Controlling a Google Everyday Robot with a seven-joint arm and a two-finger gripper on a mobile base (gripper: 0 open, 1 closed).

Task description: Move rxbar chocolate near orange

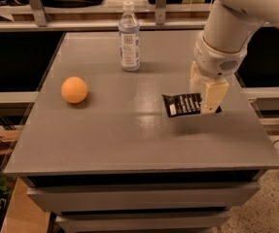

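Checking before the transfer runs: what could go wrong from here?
1. The gripper, over the right of the table, has its jaws on only the right end of the bar; it may slip in the carry.
2. The orange is round and loose; a nudge at placement could roll it off.
3. The bottle stands upright behind the path; a wide swing might tip it.

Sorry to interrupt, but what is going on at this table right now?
The robot's gripper is over the right side of the table, clamped on one end of the rxbar chocolate. The bar looks raised slightly off the surface, with a shadow under it. The orange sits well away on the left side, and a water bottle stands at the back. The bar has not yet been brought near the orange.
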